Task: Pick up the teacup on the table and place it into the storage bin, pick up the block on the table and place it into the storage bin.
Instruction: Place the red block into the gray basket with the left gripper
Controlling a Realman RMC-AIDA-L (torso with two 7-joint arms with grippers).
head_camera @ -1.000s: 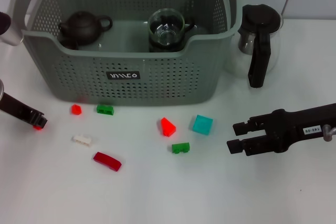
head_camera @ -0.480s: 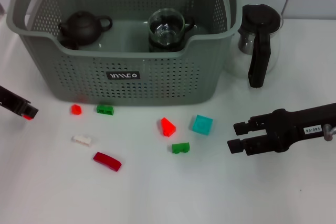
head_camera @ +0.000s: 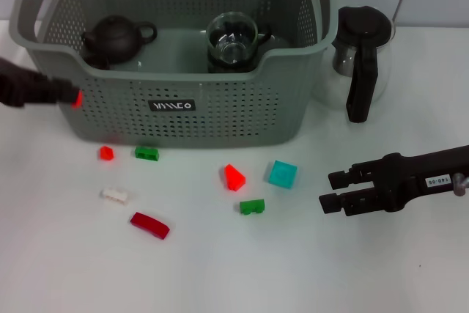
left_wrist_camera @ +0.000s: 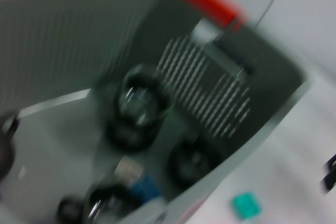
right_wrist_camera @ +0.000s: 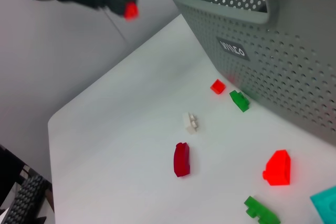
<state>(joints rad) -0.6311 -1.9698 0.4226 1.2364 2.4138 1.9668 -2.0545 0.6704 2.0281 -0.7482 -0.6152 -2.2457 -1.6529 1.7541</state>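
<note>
Clamping a small red block (head_camera: 76, 97), the left claw (head_camera: 73, 96) hovers beside the storage bin (head_camera: 220, 108).

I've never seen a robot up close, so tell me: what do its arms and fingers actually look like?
Both are black. The right gripper ends in two short, blocky fingers on a long dark arm that carries a small white printed label and a metal fitting at the picture's edge. The left gripper is a dark bar holding a red block at its tip; little more shows.
</note>
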